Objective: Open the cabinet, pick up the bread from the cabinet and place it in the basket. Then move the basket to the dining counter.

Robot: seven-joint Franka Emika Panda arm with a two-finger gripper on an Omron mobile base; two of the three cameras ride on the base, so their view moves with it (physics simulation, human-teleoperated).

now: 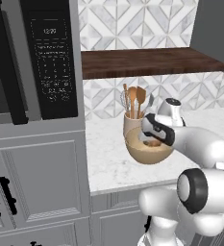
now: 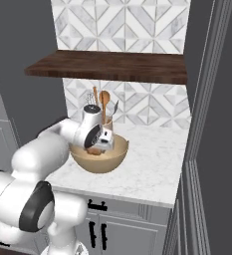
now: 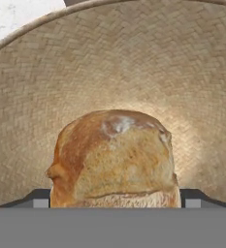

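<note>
Hand view: fingers (image 3: 113, 202) clamped on bread (image 3: 115, 157) | inside basket (image 3: 114, 63), walls close all round

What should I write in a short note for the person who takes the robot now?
Gripper: down inside the basket, fingers on both sides of the bread; whether it still grips cannot be told.
Basket: on the marble kitchen counter, in front of the utensil crock.
Done: bread fetched and brought into the basket.
Left: release the bread if still held, lift out, then carry the basket to the dining counter.
</note>
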